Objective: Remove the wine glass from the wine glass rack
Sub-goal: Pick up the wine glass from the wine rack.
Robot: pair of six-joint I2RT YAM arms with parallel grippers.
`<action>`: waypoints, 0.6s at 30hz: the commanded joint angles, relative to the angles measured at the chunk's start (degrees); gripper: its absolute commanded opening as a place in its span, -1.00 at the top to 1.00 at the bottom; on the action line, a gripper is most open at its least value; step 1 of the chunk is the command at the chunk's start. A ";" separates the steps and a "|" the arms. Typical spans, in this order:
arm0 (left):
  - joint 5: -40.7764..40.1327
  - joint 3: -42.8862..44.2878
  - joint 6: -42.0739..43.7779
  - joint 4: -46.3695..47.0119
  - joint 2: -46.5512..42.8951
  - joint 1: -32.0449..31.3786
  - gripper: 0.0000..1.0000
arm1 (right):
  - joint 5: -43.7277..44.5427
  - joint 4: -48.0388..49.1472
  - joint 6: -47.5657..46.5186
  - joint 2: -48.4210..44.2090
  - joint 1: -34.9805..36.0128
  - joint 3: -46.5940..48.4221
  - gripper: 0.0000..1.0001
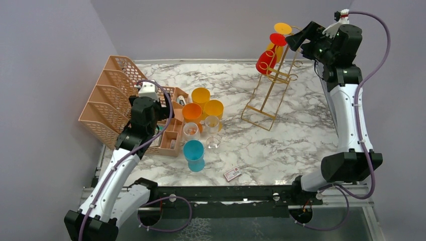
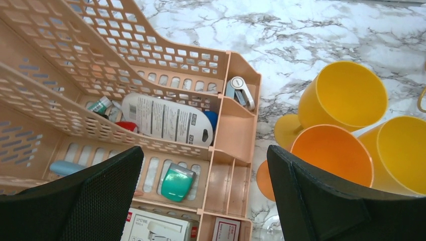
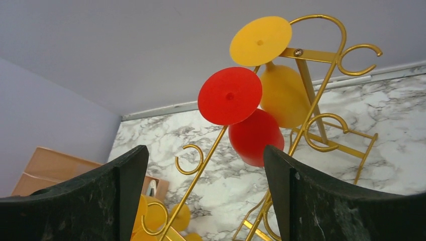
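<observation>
Right gripper (image 3: 203, 168) nearest, jaws wide and empty, facing the red wine glass (image 3: 253, 136) hung inverted high on the wine glass rack (image 3: 321, 83); advise gripping its foot disc squarely, then drawing it off slowly; left gripper (image 2: 203, 193) likewise spread, empty.

Open air lies between right hand (image 3: 206, 153) and red glass (image 3: 253, 138); rack (image 3: 314, 54) hooks flank it.

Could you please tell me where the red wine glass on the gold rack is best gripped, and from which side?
Probably by the foot disc of the red wine glass, approached from the side where the open right gripper is. The glass hangs upside down on the wine glass rack, foot disc uppermost, so the disc sits exposed on top. The yellow glass sits close above it.
</observation>
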 commanded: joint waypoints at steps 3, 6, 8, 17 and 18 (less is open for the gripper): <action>-4.25 -8.57 -1.25 9.45 -5.92 0.14 -0.98 | -3.58 7.79 7.07 1.43 -0.33 -1.00 -0.59; -5.29 -10.77 -1.37 10.96 -7.62 0.14 -0.98 | -2.04 6.92 7.81 3.48 -0.37 0.46 -0.53; -6.04 -10.51 -1.43 9.87 -8.17 0.14 -0.98 | -1.25 7.35 8.20 4.22 -0.33 0.39 -0.49; -7.68 -12.22 -5.93 10.03 -12.70 0.35 -0.98 | 1.20 7.96 8.96 7.70 -0.33 0.52 -0.40; -7.63 -12.12 -6.58 9.85 -13.00 0.50 -0.98 | 1.34 7.83 8.98 8.26 -0.33 0.86 -0.39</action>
